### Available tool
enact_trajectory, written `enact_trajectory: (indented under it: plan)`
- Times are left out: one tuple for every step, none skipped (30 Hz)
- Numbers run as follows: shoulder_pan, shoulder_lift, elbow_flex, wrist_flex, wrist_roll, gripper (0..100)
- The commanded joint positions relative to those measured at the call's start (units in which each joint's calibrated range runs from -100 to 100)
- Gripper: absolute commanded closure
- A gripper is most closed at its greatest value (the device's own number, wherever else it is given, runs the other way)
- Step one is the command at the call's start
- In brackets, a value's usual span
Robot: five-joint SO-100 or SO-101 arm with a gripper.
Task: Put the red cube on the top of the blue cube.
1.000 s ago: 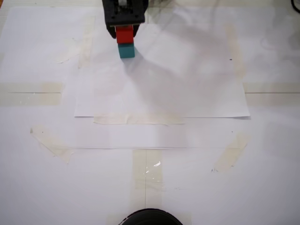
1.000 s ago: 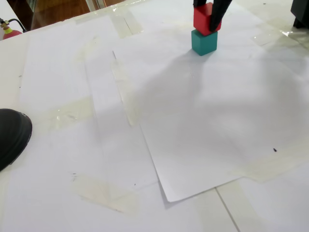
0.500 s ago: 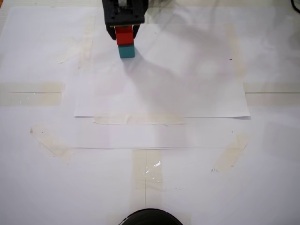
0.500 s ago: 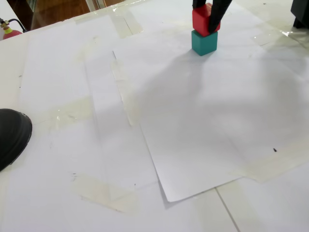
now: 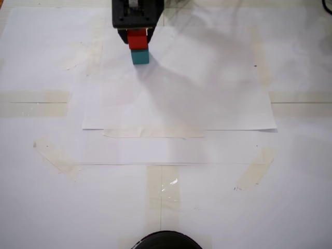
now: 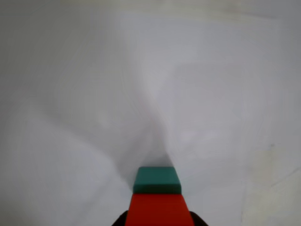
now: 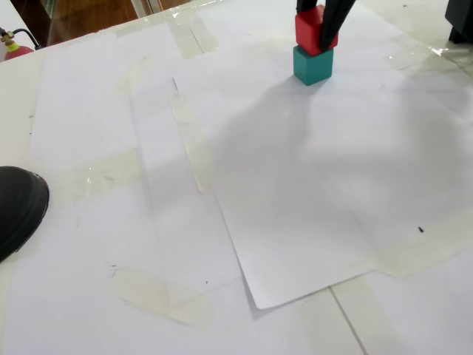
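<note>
- I've got the red cube [image 5: 137, 39] sitting on the blue cube [image 5: 140, 56], top centre of a fixed view; in the other fixed view the stack is at the upper right.
- Gripper [image 5: 137, 37] is closed on the red cube, a finger on each side.
- Red looks turned and a bit offset vs. blue in a fixed view [image 7: 313, 29], so the faces aren't flush.
- Step in hand, I reckon: release. I'd open slow, both fingers clear evenly, then lift straight up; no sideways drag or red slides off.
- Wrist view: red [image 6: 158, 210] at the bottom edge, blue [image 6: 157, 180] just beyond it. Contact seam is hard to judge here.
- Surface: white paper sheet [image 5: 207, 104] taped down with strips of tape [image 5: 33, 102], flat, arm shadow across it.
- Dark round object [image 7: 16, 207] at the left edge, well apart from the stack.
</note>
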Motion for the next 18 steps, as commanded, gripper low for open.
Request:
enact_trajectory:
  plan:
    - [-1.5, -1.84, 0.02, -0.26, -0.98, 81]
    - [-1.73, -2.1, 0.02, -0.34, -1.03, 80]
    - [-1.88, -2.36, 0.02, -0.5, -0.88, 79]
    - [-2.03, -2.7, 0.02, -0.5, -0.73, 78]
    - [-2.03, -2.87, 0.02, -0.59, -0.68, 77]
    - [-2.11, -3.04, 0.02, -0.59, -0.63, 77]
    - [-2.11, -3.04, 0.02, -0.59, -0.59, 76]
    - [-2.11, -3.13, 0.02, -0.59, -0.59, 76]
    - [-2.03, -3.13, 0.02, -0.59, -0.49, 75]
    - [-2.03, -3.13, 0.02, -0.99, -0.2, 74]
    - [-1.96, -3.13, 0.02, -1.16, -0.05, 73]
    - [-1.96, -3.22, 0.02, -1.24, -0.05, 72]
    - [-1.88, -3.3, 0.02, -1.4, 0.0, 71]
    - [-1.88, -3.3, 0.02, -1.56, 0.15, 70]
    - [-1.88, -3.39, 0.02, -1.65, 0.2, 69]
    - [-1.96, -3.47, 0.02, -1.65, 0.34, 67]
    - [-2.03, -3.64, 0.02, -1.65, 0.44, 65]
    - [-2.26, -3.73, 0.02, -1.4, 0.49, 63]
